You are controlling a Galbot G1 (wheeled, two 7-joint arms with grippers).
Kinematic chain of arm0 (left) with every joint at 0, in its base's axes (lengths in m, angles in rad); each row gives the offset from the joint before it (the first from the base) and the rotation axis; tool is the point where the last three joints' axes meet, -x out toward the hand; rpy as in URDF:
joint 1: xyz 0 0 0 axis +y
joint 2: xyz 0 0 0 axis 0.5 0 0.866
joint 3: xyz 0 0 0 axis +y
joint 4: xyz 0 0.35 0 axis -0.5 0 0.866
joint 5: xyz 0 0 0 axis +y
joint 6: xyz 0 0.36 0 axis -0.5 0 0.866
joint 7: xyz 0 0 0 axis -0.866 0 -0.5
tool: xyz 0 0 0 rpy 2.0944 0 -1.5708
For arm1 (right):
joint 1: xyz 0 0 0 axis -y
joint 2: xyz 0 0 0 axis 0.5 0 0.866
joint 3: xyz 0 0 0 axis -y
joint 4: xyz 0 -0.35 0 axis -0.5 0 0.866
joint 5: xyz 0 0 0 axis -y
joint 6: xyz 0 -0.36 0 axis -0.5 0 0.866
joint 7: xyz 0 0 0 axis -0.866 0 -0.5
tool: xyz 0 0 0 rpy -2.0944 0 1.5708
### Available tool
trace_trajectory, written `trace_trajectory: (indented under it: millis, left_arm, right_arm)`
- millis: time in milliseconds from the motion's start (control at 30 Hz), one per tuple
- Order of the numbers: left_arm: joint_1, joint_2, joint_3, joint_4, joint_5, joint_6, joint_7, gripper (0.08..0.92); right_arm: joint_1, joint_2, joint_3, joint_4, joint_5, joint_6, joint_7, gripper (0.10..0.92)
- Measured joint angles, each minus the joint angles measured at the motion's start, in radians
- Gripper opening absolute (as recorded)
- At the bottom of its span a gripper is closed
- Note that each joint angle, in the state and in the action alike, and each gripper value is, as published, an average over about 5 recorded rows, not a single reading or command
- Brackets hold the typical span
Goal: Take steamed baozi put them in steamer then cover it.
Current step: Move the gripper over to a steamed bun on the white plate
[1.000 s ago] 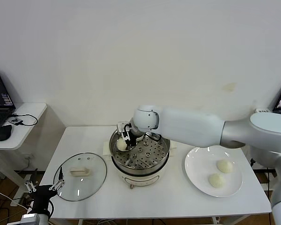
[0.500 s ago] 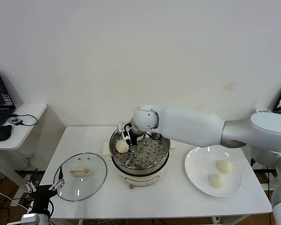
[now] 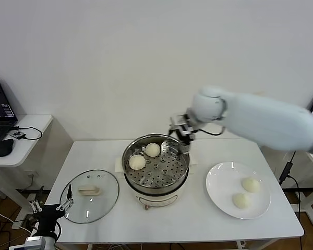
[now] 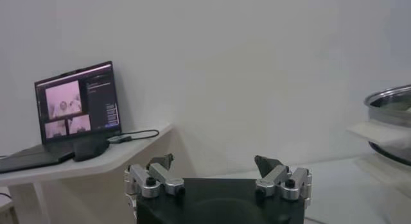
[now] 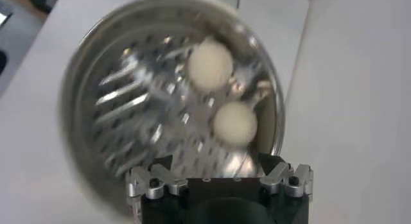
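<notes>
We are sitting halfway: two baozi (image 3: 145, 155) inside the steamer (image 3: 156, 167), two on the plate (image 3: 219, 195) beside it, the cover (image 3: 89, 195) waiting off; our right gripper (image 3: 181, 129) is hovering wide and empty, left gripper (image 3: 51, 209) idling wide.

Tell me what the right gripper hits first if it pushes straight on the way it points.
Judging by its wrist view, the open right gripper likely meets the steamer, near the closer baozi; depth is unclear.

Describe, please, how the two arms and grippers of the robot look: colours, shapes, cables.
The right arm is a thick, smooth white tube with a rounded joint. The right gripper has a black body and silver metal finger blocks with dark screws and black tips. The left gripper is built the same way: black body, silver fingers. Thin black cables run beside it.
</notes>
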Motion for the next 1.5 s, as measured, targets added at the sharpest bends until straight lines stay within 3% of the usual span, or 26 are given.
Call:
trace_trajectory:
  millis: [400,667,1033,1500]
  left_arm:
    - [0.009,-0.009,0.016,-0.002,0.014,0.000,0.000,0.823]
    - [0.015,-0.013,0.019,-0.005,0.023,0.000,-0.001,0.823]
    - [0.019,-0.015,0.007,0.001,0.025,0.002,-0.001,0.823]
    - [0.022,-0.013,-0.018,0.013,0.018,0.002,0.001,0.823]
  right_arm:
    - [-0.177,-0.362,0.101,0.140,-0.181,0.104,-0.048,0.823]
    - [-0.488,-0.491,0.314,0.155,-0.304,0.146,-0.034,0.823]
    - [-0.770,-0.492,0.486,0.108,-0.406,0.165,0.019,0.823]
    - [-0.908,-0.388,0.561,0.015,-0.476,0.151,0.089,0.800]
